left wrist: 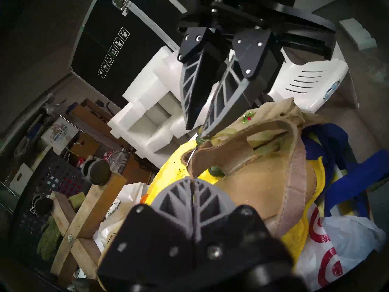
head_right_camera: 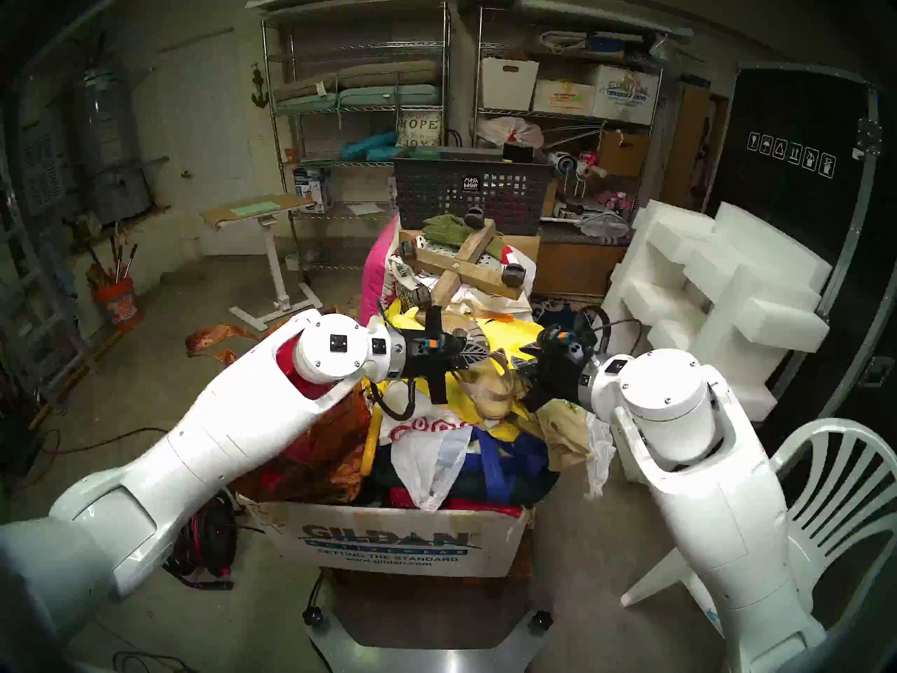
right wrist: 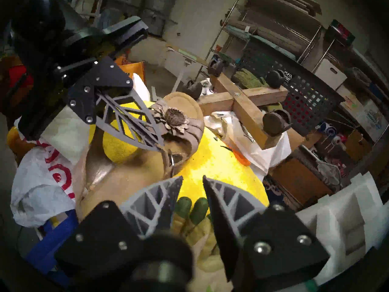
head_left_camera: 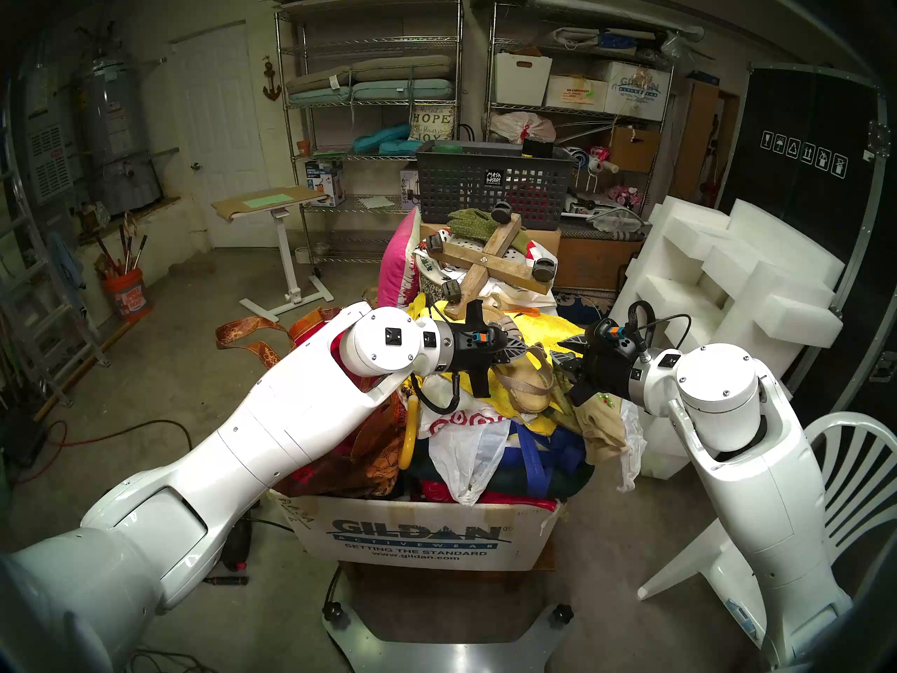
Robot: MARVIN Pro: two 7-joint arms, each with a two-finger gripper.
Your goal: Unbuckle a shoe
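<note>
Left gripper (right wrist: 159,145) pinches ankle strap (right wrist: 168,158) beside buckle (right wrist: 172,159); right gripper (right wrist: 192,181) part-open, empty. Step: securing strap. Next: right needs strap's free end.

Overfilled Gildan cardboard box (head_left_camera: 422,536) of bags, yellow cloth (right wrist: 221,165) on top under the sandal (right wrist: 147,158).

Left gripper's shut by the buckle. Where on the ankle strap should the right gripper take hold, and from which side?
Probably the ankle strap just below its metal buckle, opposite the left gripper. It stands on edge, running toward the open right gripper, so come straight in from the right, a finger on each face.
</note>
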